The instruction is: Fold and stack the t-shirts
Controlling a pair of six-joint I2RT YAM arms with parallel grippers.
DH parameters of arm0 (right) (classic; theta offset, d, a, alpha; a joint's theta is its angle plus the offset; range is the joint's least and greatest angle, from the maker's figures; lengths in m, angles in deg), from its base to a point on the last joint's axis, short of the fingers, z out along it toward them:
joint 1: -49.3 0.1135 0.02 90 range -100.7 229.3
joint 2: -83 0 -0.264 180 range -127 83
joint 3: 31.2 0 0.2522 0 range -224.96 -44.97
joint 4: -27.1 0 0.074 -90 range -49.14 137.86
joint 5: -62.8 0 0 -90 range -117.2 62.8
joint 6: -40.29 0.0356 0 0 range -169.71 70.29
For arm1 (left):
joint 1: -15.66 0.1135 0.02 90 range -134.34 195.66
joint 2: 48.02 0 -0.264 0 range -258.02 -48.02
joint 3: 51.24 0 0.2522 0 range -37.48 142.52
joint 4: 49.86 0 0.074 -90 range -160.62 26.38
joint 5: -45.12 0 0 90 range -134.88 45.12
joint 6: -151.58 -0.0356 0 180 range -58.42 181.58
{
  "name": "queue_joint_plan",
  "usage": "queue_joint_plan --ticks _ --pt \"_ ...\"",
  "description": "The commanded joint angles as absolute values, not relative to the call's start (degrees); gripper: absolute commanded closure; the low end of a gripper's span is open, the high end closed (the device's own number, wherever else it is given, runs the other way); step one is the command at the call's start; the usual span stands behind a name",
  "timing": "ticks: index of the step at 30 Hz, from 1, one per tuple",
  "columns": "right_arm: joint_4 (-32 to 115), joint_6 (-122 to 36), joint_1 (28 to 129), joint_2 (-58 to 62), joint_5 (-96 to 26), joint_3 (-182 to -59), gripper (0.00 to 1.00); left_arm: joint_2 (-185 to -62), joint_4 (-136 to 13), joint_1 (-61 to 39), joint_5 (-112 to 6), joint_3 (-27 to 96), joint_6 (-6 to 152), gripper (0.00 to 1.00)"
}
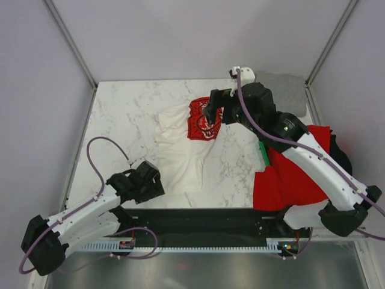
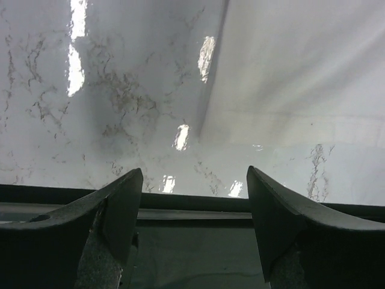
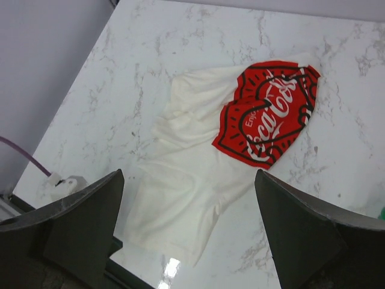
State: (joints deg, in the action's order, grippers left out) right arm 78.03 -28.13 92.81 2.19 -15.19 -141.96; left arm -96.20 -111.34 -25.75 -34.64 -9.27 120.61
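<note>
A large white t-shirt (image 1: 180, 153) lies crumpled and partly folded on the marble table (image 1: 126, 114), its red panel (image 1: 203, 119) with white script facing up at the far end. Hovering above that panel is my right gripper (image 1: 210, 109), open and empty; its wrist view looks down on the shirt (image 3: 186, 174) and panel (image 3: 271, 114) between the jaws (image 3: 189, 198). Near the table's front edge, left of the shirt's hem, my left gripper (image 1: 150, 180) is open and holds nothing (image 2: 194, 192). The white cloth (image 2: 301, 78) lies ahead of it to the right.
A red t-shirt (image 1: 289, 180) lies heaped at the right under the right arm, with black cloth (image 1: 340, 153) behind it. A grey folded shirt (image 1: 289, 87) sits at the back right corner. A sliver of green t-shirt shows beside the red one.
</note>
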Motion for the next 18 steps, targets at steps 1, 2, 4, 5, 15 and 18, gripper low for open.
queue_joint_plan --ticks 1,2,4,5,15,18 --pt "78.9 -24.0 92.8 6.9 -13.9 -130.2 0.02 -96.7 -101.9 -26.1 -34.2 -10.0 122.4 0.23" --pt "78.4 -22.6 92.8 8.4 -14.6 -127.6 0.02 -97.3 -101.6 -26.1 -33.9 -9.7 122.2 0.23" --pt "77.6 -21.5 92.7 12.1 -14.8 -120.5 0.02 -99.3 -100.5 -26.1 -33.3 -9.4 121.8 0.25" --pt "77.6 -21.0 92.8 12.9 -14.6 -118.5 0.02 -100.3 -100.0 -26.1 -33.3 -9.6 121.6 0.25" --pt "76.8 -17.2 92.8 20.9 -14.0 -103.9 0.02 -108.1 -92.1 -26.8 -35.6 -11.6 122.3 0.48" --pt "76.8 -16.2 92.8 21.7 -14.0 -102.0 0.02 -110.4 -90.4 -26.8 -36.0 -10.1 121.6 0.72"
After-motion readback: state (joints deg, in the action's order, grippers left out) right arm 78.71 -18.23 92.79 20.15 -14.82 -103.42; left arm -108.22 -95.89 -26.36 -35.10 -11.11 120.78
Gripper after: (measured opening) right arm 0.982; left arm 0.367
